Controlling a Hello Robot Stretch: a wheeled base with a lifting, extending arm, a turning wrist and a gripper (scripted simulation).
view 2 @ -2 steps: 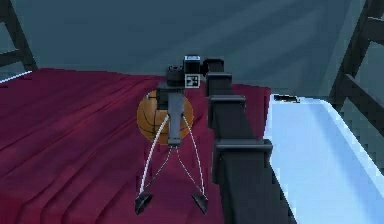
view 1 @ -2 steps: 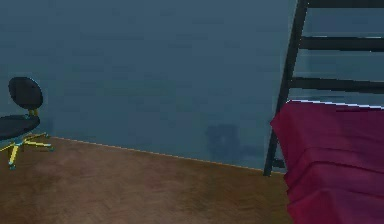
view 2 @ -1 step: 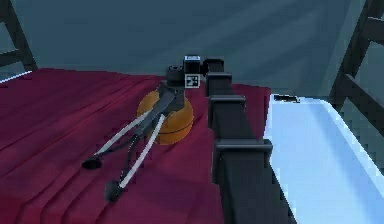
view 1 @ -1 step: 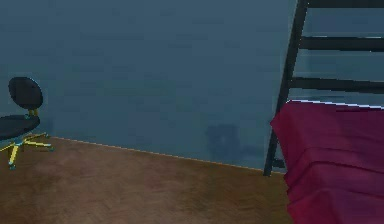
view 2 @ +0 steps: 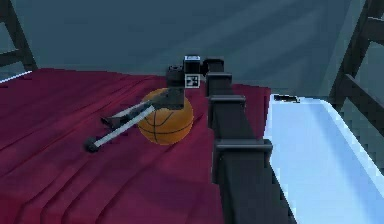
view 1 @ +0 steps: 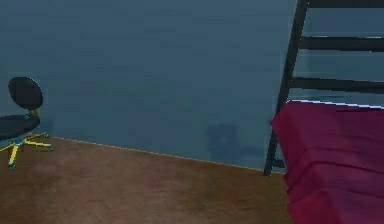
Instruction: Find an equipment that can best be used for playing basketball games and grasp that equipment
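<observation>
Where the red blanket (view 2: 60, 110) covers the bed, the orange basketball (view 2: 168, 122) lies near the middle of the arm side view. The gripper (view 2: 96, 143) slants past the ball's left edge; I cannot tell whether it holds anything. The dark arm (view 2: 240, 140) runs just right of the ball, with white bedding (view 2: 320, 150) beyond. In the forward view, a black office chair (view 1: 22, 110) stands by the blue wall (view 1: 160, 70).

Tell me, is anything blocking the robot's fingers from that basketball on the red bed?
Nothing visible does: the fingers show right at the basketball's left side, with no object between them.
</observation>
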